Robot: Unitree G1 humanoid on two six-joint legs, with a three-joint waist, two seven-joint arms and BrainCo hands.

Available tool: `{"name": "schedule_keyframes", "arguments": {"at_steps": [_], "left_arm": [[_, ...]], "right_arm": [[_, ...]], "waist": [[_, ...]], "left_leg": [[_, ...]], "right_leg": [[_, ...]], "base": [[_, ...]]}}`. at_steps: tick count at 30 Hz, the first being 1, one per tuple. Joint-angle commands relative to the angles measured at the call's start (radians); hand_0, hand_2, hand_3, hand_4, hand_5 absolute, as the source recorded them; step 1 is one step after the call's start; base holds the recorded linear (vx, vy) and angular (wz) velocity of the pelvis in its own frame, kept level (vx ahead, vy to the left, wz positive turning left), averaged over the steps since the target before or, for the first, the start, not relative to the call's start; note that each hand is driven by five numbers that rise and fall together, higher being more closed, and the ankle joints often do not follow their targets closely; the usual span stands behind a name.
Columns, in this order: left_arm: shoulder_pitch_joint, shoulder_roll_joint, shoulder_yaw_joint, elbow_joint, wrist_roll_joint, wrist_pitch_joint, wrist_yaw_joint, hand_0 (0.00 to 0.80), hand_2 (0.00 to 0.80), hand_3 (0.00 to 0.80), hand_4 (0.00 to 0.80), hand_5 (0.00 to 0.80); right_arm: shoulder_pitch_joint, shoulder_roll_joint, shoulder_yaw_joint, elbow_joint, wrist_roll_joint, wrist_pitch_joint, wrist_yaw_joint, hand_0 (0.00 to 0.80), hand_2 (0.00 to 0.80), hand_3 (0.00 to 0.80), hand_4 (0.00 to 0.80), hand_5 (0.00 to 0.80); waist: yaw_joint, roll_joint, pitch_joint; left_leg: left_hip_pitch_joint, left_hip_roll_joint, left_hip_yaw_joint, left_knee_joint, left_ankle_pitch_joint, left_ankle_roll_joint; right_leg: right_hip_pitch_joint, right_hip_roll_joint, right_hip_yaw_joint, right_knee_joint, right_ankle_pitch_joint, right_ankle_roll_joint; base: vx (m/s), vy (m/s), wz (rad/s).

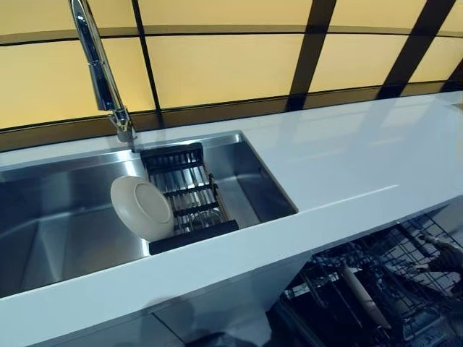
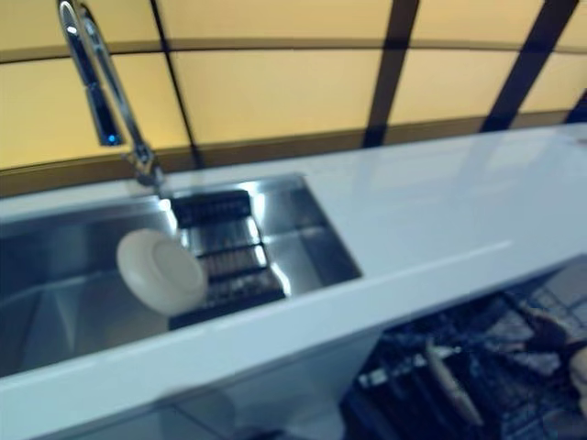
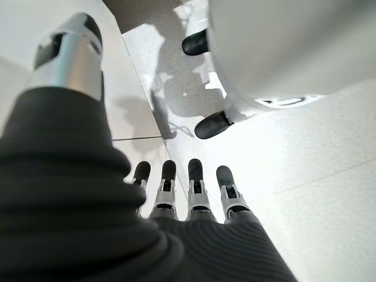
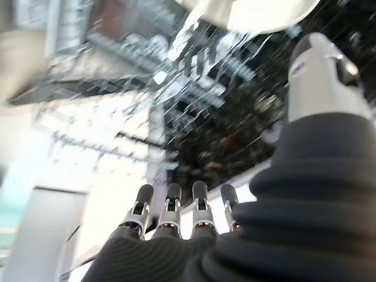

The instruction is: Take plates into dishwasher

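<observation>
A cream plate (image 1: pixel 141 208) leans on edge against a black dish rack (image 1: pixel 189 189) inside the steel sink (image 1: pixel 51 231). Below the counter at the lower right the dishwasher's wire rack (image 1: pixel 405 289) is pulled out, with one plate (image 1: pixel 365 298) standing edge-on in it. My right hand (image 4: pixel 182 211) is open and empty over that rack, fingers straight, and a cream plate (image 4: pixel 264 12) shows past its thumb. My left hand (image 3: pixel 188 197) is open and empty, hanging low over the pale floor, and does not show in the eye views.
A white countertop (image 1: pixel 347 159) runs across to the right, with its front edge above the dishwasher. A chrome faucet (image 1: pixel 98 65) stands behind the sink. A yellow panelled wall with dark strips backs the counter.
</observation>
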Motion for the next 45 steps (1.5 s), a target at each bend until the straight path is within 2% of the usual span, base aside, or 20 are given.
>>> {"name": "schedule_keyframes", "arguments": {"at_steps": [1,4,9,13,19,22,25,29,33,34,36,39,45], "left_arm": [[-0.038,0.031,0.02,0.068,0.005,0.002,0.021,0.0,0.0,0.0,0.0,0.0],[-0.039,0.032,0.02,0.078,0.003,0.0,0.028,0.0,0.0,0.0,0.0,0.0],[-0.04,0.042,0.008,0.085,-0.009,0.001,0.03,0.0,0.0,0.0,0.0,0.0],[-0.042,0.051,-0.002,0.092,-0.014,0.004,0.025,0.0,0.0,0.0,0.0,0.0],[-0.043,0.05,-0.029,0.093,-0.03,0.0,0.018,0.0,0.0,0.0,0.0,0.0],[-0.042,0.048,-0.048,0.088,-0.041,-0.001,0.017,0.0,0.0,0.0,0.0,0.0],[-0.044,0.051,-0.063,0.088,-0.047,0.004,0.015,0.0,0.0,0.0,0.0,0.0],[-0.039,0.055,-0.078,0.089,-0.055,0.007,0.011,0.0,0.0,0.0,0.0,0.0],[-0.037,0.055,-0.079,0.088,-0.06,0.016,0.014,0.0,0.0,0.0,0.0,0.0],[-0.037,0.054,-0.081,0.088,-0.059,0.022,0.018,0.0,0.0,0.0,0.0,0.0],[-0.037,0.053,-0.076,0.092,-0.057,0.022,0.021,0.0,0.0,0.0,0.0,0.0],[-0.033,0.048,-0.066,0.097,-0.052,0.019,0.03,0.0,0.0,0.0,0.0,0.0],[-0.033,0.047,-0.059,0.095,-0.046,0.022,0.03,0.0,0.0,0.0,0.0,0.0]], "right_arm": [[-0.012,-0.071,-0.036,-0.008,0.02,0.012,0.026,0.0,0.0,0.0,0.0,0.0],[-0.004,-0.126,-0.058,0.041,0.005,0.02,0.024,0.0,0.0,0.0,0.0,0.0],[-0.026,-0.217,-0.096,0.133,0.028,0.018,-0.06,0.0,0.0,0.0,0.0,0.0],[-0.067,-0.272,-0.123,0.118,0.075,0.003,-0.13,0.0,0.0,0.0,0.0,0.0],[-0.204,-0.339,-0.058,0.092,0.007,-0.008,-0.222,0.0,0.0,0.0,0.0,0.0],[-0.302,-0.372,0.008,0.1,0.018,-0.006,-0.272,0.0,0.0,0.0,0.0,0.0],[-0.454,-0.396,0.12,0.098,0.028,-0.016,-0.321,0.0,0.0,0.0,0.0,0.0],[-0.699,-0.401,0.32,0.042,-0.033,-0.081,-0.372,0.0,0.0,0.0,0.0,0.0],[-0.858,-0.385,0.473,-0.004,-0.069,-0.136,-0.367,0.0,0.0,0.0,0.0,0.0],[-0.938,-0.374,0.554,-0.031,-0.088,-0.152,-0.364,0.0,0.0,0.0,0.0,0.0],[-1.015,-0.356,0.632,-0.037,-0.116,-0.181,-0.362,0.0,0.0,0.0,0.0,0.0],[-1.173,-0.323,0.798,-0.042,-0.175,-0.262,-0.369,0.0,0.0,0.0,0.0,0.0],[-1.308,-0.266,0.938,-0.08,-0.288,-0.342,-0.386,0.0,0.0,0.0,0.0,0.0]], "waist": [[0.03,-0.045,-0.062],[0.033,-0.057,-0.07],[0.044,-0.07,-0.08],[0.053,-0.074,-0.085],[0.079,-0.076,-0.088],[0.098,-0.079,-0.087],[0.117,-0.083,-0.089],[0.148,-0.089,-0.091],[0.165,-0.091,-0.094],[0.18,-0.096,-0.095],[0.19,-0.099,-0.097],[0.212,-0.104,-0.098],[0.241,-0.116,-0.097]], "left_leg": [[0.049,0.009,-0.003,0.0,-0.081,-0.003],[0.049,0.01,-0.002,0.0,-0.082,-0.001],[0.047,0.008,-0.007,0.0,-0.081,0.0],[0.05,0.005,-0.012,0.0,-0.082,0.003],[0.052,-0.004,-0.025,0.0,-0.084,0.009],[0.052,-0.007,-0.033,0.0,-0.084,0.01],[0.048,-0.013,-0.046,0.0,-0.084,0.012],[0.045,-0.019,-0.069,0.0,-0.083,0.014],[0.039,-0.022,-0.084,0.0,-0.08,0.013],[0.036,-0.022,-0.094,0.0,-0.078,0.013],[0.033,-0.021,-0.101,0.0,-0.077,0.011],[0.027,-0.021,-0.116,0.0,-0.072,0.01],[0.021,-0.021,-0.137,0.0,-0.067,0.007]], "right_leg": [[-0.082,-0.006,0.017,0.01,0.11,0.1],[-0.079,-0.002,0.02,0.007,0.112,0.1],[-0.077,0.002,0.021,0.004,0.118,0.102],[-0.073,0.001,0.023,0.003,0.12,0.103],[-0.065,-0.004,0.016,-0.001,0.116,0.103],[-0.058,-0.008,0.006,-0.002,0.113,0.102],[-0.053,-0.014,-0.01,-0.002,0.108,0.102],[-0.046,-0.024,-0.034,-0.002,0.103,0.102],[-0.044,-0.028,-0.05,-0.002,0.099,0.102],[-0.042,-0.031,-0.061,-0.002,0.097,0.102],[-0.04,-0.034,-0.073,-0.002,0.095,0.102],[-0.037,-0.039,-0.096,-0.002,0.092,0.103],[-0.03,-0.044,-0.126,-0.002,0.09,0.105]], "base": [[0.0,0.0,0.0],[0.008,0.001,-0.03],[0.0,0.0,0.0],[0.0,0.0,0.0],[0.003,0.005,0.0],[0.0,0.0,0.0],[0.018,0.008,0.06],[0.029,0.015,0.15],[0.017,0.007,0.11],[0.025,0.004,0.14],[0.021,-0.006,0.17],[0.02,-0.011,0.21],[0.02,-0.007,0.21]]}}
